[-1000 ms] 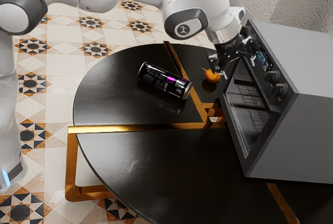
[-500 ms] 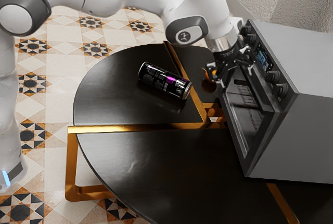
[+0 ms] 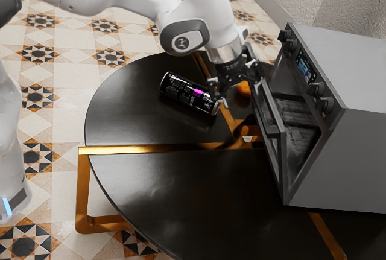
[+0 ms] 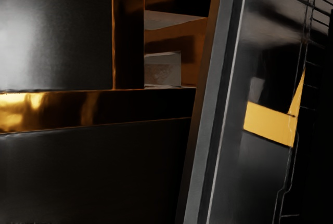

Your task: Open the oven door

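Observation:
My gripper (image 3: 239,90) is at the oven door's upper edge in the exterior view, its fingers spread wide. One finger stands on the side toward the can, not touching it, and the other against the door's edge, so nothing is pinched between them. The oven door (image 3: 274,128) leans outward from the grey oven (image 3: 356,157), leaving a gap at the top with the rack inside showing. In the wrist view, the door (image 4: 208,130) appears as a slanted grey frame beside dark glass. Whether the far finger is behind the door's edge is hard to tell.
A black can (image 3: 187,93) lies on the round dark table (image 3: 163,193) close to my gripper. An orange fruit (image 3: 243,89) sits behind the gripper. Knobs (image 3: 324,104) line the oven's front, and gold strips (image 3: 139,149) cross the tabletop.
My hand has moved away from the oven, toward the exterior view's left. The door's upper edge has swung outward with it, widening the gap.

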Available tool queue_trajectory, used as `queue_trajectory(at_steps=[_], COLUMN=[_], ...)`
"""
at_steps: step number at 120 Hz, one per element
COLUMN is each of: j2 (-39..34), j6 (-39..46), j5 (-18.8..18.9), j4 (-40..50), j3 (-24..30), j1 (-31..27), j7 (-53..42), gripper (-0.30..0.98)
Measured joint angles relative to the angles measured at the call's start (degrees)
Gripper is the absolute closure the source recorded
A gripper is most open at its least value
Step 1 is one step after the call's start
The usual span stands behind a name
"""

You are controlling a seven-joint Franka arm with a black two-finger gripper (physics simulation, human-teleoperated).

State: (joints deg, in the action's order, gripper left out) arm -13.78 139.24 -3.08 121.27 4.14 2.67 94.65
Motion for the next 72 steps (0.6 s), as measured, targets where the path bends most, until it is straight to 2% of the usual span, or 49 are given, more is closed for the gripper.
queue_trajectory(at_steps=[10,23,30,37,46,55,66,72], j2=[-7.35,-19.66,-24.30,-21.35,-14.05,-4.92,-1.84,-1.42], j6=[0.07,-0.04,-0.97,-5.08,-13.12,-23.05,-33.94,-38.22], j5=[-0.54,-2.47,-2.77,-2.62,-1.68,-1.53,-1.71,-2.10], j4=[7.44,16.15,16.26,5.51,-9.32,-22.77,-26.23,-25.96], j3=[1.73,8.92,12.80,13.90,12.49,3.33,-5.00,-7.06], j1=[-1.56,-5.60,-6.83,-7.66,-8.03,-2.31,0.19,0.48], j7=[0.61,1.94,3.03,4.02,5.34,8.43,12.57,14.50], gripper=[0.02,0.02,0.02,0.01,0.01,0.01,0.00,0.00])
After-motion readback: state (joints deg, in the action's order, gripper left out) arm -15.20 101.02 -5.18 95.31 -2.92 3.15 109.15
